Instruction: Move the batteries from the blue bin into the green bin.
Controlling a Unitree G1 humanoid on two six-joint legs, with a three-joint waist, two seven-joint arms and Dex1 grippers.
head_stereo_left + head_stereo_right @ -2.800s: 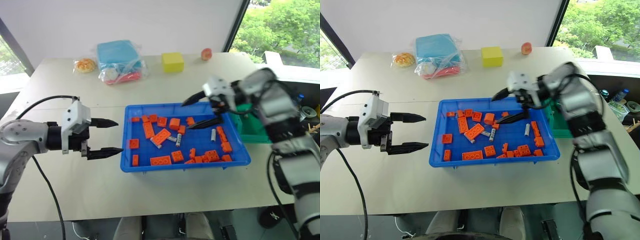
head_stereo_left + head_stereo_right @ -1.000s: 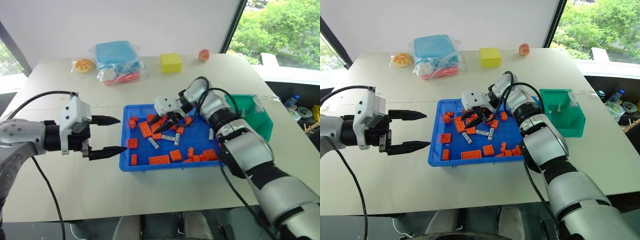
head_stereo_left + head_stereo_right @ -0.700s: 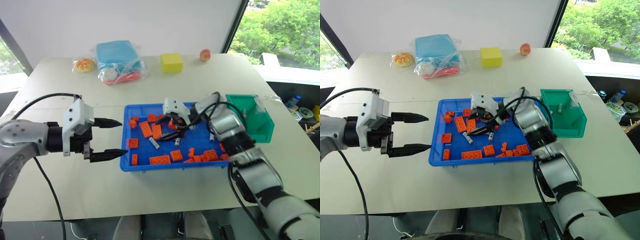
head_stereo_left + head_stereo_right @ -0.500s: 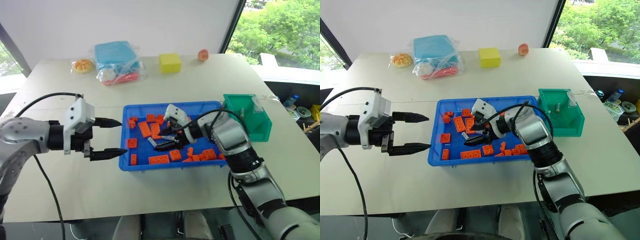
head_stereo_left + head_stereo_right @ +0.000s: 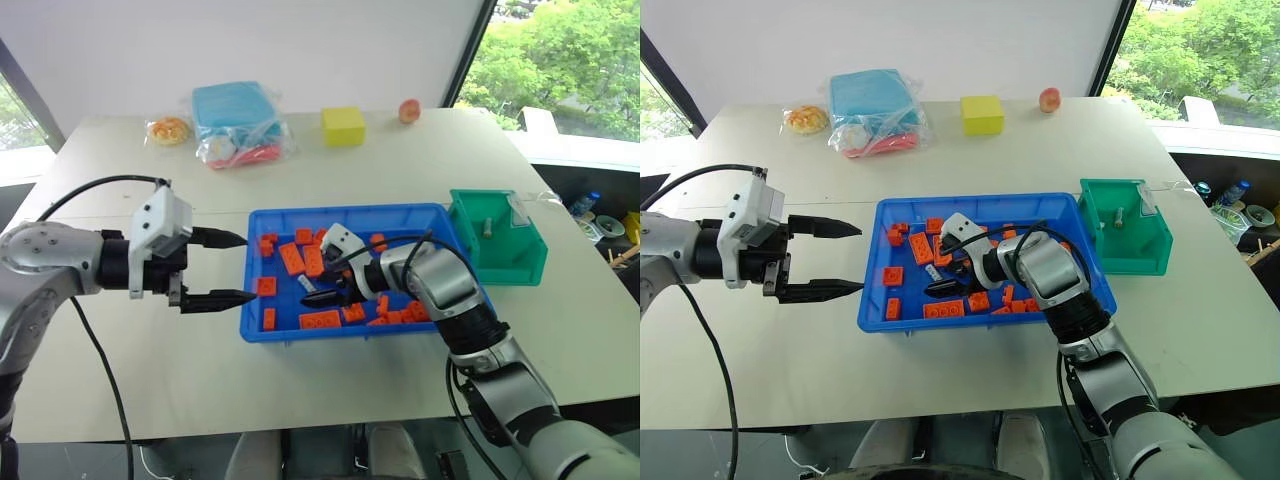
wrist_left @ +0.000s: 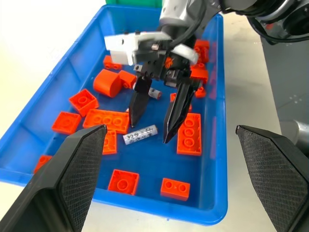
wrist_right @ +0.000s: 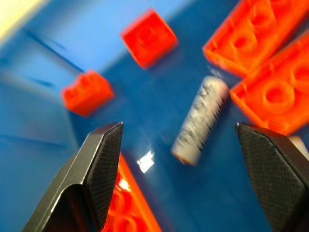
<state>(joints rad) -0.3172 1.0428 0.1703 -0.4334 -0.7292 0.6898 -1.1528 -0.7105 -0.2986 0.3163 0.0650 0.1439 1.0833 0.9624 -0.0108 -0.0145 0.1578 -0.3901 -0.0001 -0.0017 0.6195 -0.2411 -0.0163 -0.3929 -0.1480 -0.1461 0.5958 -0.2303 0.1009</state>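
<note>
The blue bin [image 5: 350, 211] sits mid-table, strewn with orange bricks [image 5: 321, 320]. My right gripper [image 5: 312, 287] is low inside it, open, its fingers [image 7: 101, 164] straddling a silver-grey battery [image 7: 200, 120] that lies flat on the bin floor [image 6: 140, 134]; the jaws stand apart from it. A second battery [image 6: 154, 93] peeks out behind that gripper. The green bin [image 5: 497, 235] stands at the blue bin's right end with one battery [image 5: 486, 228] inside. My left gripper [image 5: 248, 268] hovers open and empty just outside the blue bin's left rim.
At the far side of the table stand a yellow cube [image 5: 344, 125], a bagged light-blue box [image 5: 238, 122], a small bagged orange item [image 5: 169, 130] and a round fruit [image 5: 410, 109]. Bricks crowd close around the battery.
My right gripper swept from the bin's right end to its middle, sank to the floor, rolled its wrist and narrowed its jaws slightly around a battery. The left gripper stayed put.
</note>
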